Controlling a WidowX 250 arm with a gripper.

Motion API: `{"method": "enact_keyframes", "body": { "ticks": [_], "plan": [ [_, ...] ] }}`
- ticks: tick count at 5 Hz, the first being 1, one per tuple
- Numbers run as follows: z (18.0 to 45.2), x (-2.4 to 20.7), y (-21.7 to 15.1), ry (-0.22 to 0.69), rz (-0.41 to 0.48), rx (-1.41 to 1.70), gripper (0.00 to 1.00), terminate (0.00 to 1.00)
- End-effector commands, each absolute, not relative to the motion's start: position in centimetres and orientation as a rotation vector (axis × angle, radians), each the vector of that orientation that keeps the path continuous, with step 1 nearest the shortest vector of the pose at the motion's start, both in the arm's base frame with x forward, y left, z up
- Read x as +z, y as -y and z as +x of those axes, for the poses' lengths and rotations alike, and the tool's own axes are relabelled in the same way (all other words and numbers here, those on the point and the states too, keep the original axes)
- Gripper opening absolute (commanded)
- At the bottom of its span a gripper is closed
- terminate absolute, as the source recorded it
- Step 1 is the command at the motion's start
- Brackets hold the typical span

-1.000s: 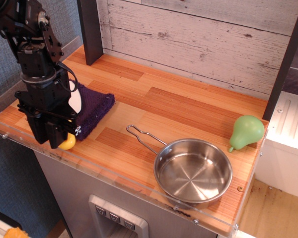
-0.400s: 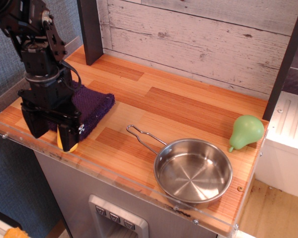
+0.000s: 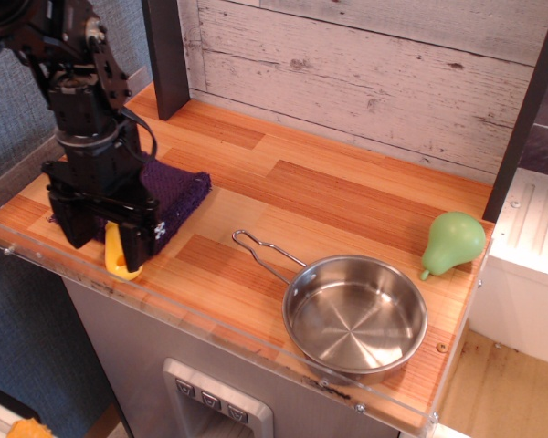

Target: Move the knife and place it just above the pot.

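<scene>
The knife [image 3: 117, 255] shows its yellow handle, lying between my gripper's fingers at the front left corner of the counter; its white blade is hidden by the gripper. My gripper [image 3: 111, 239] is open around the knife and low, close over the counter's front edge, beside a purple cloth. The pot [image 3: 354, 315], a shiny steel pan, sits at the front right, and its wire handle [image 3: 260, 251] points left toward the gripper. The pot is far to the right of the gripper.
A purple cloth [image 3: 175, 196] lies under and behind the gripper. A green pear [image 3: 454, 242] stands at the right edge behind the pot. A dark post [image 3: 167, 55] and a wooden back wall [image 3: 365, 73] bound the counter; a clear lip [image 3: 219, 333] runs along its front edge.
The gripper has moved slightly right, and more of the knife's yellow handle now shows, lying between the fingers. Pot and pear have not moved.
</scene>
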State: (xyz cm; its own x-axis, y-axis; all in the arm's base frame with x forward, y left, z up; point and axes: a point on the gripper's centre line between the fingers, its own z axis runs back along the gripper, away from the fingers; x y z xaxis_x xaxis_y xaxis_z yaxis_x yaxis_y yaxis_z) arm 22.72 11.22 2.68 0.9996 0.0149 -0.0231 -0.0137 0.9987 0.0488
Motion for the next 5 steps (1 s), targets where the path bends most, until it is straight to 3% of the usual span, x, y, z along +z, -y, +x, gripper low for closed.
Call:
{"method": "enact_keyframes", "body": {
  "ticks": [1,2,3,4,5],
  "plan": [
    [23.5,2.6,-10.6,-0.005,0.063,0.005,1.0,0.0],
    [23.4,2.7,-10.4,0.0,0.073,-0.005,0.0,0.0],
    [23.4,3.1,-10.2,0.008,0.082,-0.009,0.0,0.0],
    [23.1,5.1,-9.4,0.054,0.089,-0.008,0.0,0.0],
    [22.7,9.8,-8.2,0.17,0.098,0.028,0.0,0.0]
  ]
}}
